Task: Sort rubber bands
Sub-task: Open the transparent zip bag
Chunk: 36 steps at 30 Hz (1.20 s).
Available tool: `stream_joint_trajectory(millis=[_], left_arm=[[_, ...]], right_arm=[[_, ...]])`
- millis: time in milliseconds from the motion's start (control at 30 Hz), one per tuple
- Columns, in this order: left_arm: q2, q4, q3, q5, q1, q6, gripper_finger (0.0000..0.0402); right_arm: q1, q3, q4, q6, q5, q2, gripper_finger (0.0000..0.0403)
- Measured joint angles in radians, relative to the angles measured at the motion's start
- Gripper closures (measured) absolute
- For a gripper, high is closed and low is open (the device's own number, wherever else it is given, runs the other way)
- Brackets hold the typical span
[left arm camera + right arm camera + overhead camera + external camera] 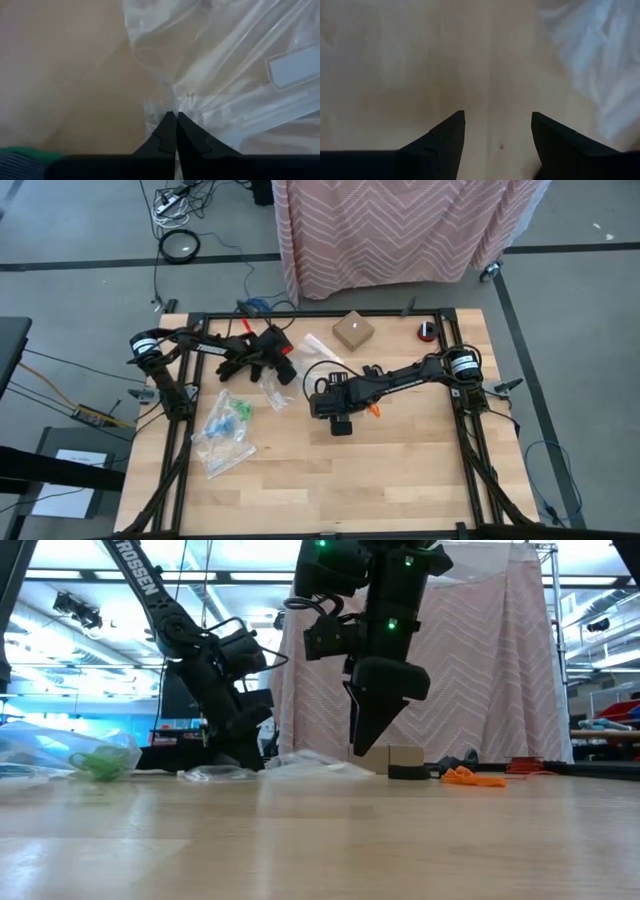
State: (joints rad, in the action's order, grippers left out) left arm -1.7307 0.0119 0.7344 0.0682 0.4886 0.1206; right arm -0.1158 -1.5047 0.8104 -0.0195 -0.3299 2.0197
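A clear zip bag lies on the wooden table at its middle left, and my left gripper is shut on it. My right gripper hangs open above bare wood near the table's middle, clear of the top in the low view. A small heap of orange rubber bands lies just right of it. Green and blue rubber bands sit inside other clear bags at the near left. My left gripper pinches a gathered bit of the clear bag's film between its two fingertips. The fingers slant down onto it from the table's left. The film puckers at the tips, and the rest of the bag lies on the table.
A small cardboard box and a red and black object stand at the far side. A black frame rims the table. A pink patterned cloth hangs beyond the far edge. Bare wood fills the near half.
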Motion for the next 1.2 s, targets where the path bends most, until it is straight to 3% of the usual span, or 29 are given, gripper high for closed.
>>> stream_joint_trajectory(millis=[300,700,1000,1200], left_arm=[[0.182,-0.165,-0.011,0.114,-0.009,0.068,0.0398],[0.378,-0.249,-0.006,0.144,-0.005,0.145,0.0400],[0.410,-0.251,-0.005,0.254,-0.005,0.232,0.0399],[0.410,-0.217,-0.005,0.317,-0.006,0.308,0.0399]], right_arm=[[-0.022,0.000,0.015,0.077,-0.206,-0.009,0.0188],[-0.107,-0.001,-0.393,0.329,-0.215,-0.063,0.0189],[-0.107,0.014,-0.437,0.325,-0.340,-0.060,0.0186],[-0.101,0.014,-0.431,0.311,-0.349,-0.059,0.0186]])
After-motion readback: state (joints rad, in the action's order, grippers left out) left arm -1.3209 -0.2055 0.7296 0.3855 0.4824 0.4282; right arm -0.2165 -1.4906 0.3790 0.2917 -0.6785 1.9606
